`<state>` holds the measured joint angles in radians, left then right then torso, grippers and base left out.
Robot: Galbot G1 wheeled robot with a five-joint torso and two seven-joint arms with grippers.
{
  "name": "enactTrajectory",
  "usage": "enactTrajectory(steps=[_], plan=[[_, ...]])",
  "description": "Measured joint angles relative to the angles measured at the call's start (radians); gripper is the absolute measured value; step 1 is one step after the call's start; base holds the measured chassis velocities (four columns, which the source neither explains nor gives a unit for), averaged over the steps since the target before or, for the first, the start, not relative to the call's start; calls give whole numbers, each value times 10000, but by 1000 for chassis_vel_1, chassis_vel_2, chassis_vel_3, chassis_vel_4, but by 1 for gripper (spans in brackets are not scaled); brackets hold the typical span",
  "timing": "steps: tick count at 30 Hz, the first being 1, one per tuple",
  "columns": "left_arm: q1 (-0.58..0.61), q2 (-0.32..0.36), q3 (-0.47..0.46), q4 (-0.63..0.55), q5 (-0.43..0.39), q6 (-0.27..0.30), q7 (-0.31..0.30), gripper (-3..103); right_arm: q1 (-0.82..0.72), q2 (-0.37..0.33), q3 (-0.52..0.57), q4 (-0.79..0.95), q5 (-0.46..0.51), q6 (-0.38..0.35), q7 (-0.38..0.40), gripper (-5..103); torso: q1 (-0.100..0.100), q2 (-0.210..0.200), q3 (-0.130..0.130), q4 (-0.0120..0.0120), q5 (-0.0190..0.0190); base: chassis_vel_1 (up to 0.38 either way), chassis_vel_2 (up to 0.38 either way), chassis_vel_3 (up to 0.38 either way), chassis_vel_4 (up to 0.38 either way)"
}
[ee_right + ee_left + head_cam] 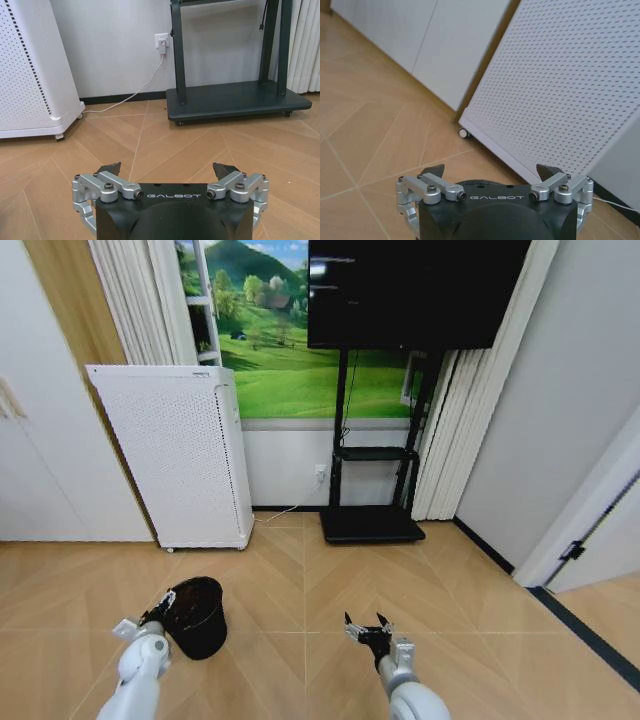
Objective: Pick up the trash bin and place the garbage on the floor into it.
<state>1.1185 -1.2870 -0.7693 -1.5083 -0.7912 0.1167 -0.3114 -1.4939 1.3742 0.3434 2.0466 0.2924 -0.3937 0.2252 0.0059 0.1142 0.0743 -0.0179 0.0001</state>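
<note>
**Both grippers open, bin on floor beside left gripper**

The bin (195,616) stands upright on the wood floor (300,580), in front of the white perforated appliance (170,455) and clear of it. Its mouth faces up; the inside is dark and its contents cannot be made out.

The left gripper (163,605) is low at the bin's left side, right against its rim in the head view; whether it touches the bin cannot be told. In the left wrist view the left gripper (491,175) has its fingers spread wide with nothing between them, facing the appliance's perforated panel (560,90) and one of its castors (464,133).

The right gripper (368,626) hangs over bare floor to the right of the bin, well apart from it. In the right wrist view the right gripper (167,170) is likewise spread open and holds nothing. Ahead of it are the black TV stand (235,97), a wall socket (161,41) with a white cable (125,97) trailing to the appliance, and the skirting.

A dark screen (415,290) sits on the stand, against a landscape mural (290,370).
</note>
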Motion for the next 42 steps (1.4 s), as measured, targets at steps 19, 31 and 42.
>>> enactTrajectory(steps=[19,31,42], plan=[[1167,643,1832,-3571,2833,727,3432,100,457,482,509,-377,-1027,1029,-831,100,0,0,0,-1,0,0,0,0,0],[1617,894,2111,-4211,3503,1062,3703,100,1067,715,610,-1138,-1276,1857,-947,100,0,0,2,-1,-1,0,0,0,0],[1921,745,1867,-4481,3601,1071,3420,100,1496,297,702,-1093,-644,1688,-798,100,89,401,309,-1,-2,0,0,0,0]])
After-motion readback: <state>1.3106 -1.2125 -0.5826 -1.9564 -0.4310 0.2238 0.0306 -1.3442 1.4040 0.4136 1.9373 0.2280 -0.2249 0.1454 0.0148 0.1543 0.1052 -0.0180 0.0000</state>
